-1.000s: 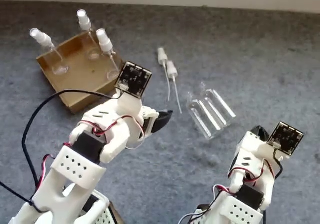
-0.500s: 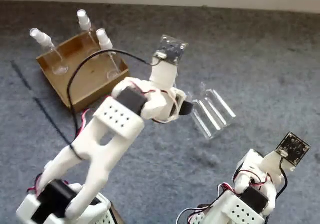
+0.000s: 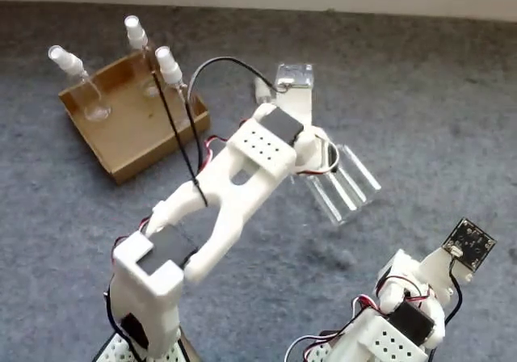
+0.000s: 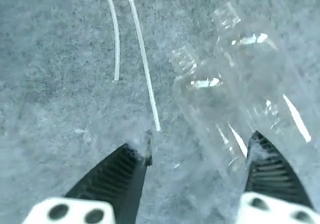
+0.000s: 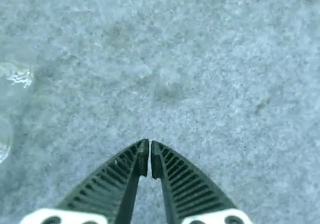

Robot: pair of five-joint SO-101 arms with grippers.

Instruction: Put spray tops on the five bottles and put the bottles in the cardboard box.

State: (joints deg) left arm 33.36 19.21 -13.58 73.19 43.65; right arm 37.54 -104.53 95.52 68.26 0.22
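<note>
**Left gripper spread over two uncapped bottles; three capped bottles stand in the box**

The high view looks down on a grey, carpet-like worktop (image 3: 452,95). Toward the far left sits the cardboard box (image 3: 121,132), open at the top. Three capped bottles (image 3: 167,65) stand upright inside it, each clear with a white spray top.

Near the middle of the worktop, well apart from the box, two uncapped bottles (image 3: 351,180) lie on their sides, side by side and touching. They are clear, with bare threaded necks. Just beside their necks lie two loose spray tops (image 4: 144,69), whose thin white tubes run nearly parallel on the grey surface, close together.

The left arm (image 3: 242,168) is white and extends from the near left corner across to the lying bottles. In the left wrist view, the left gripper (image 4: 200,145) hangs over them with its black fingers spread wide. One finger is over bare worktop near the end of a tube. The other overlaps the bottles' bodies, and the nearer bottle lies between the two fingers. Whether either finger touches glass cannot be told.

The right arm (image 3: 412,313) stands folded at the near right. The right gripper (image 5: 150,154) has its fingers pressed together, holding nothing, above bare worktop.
</note>
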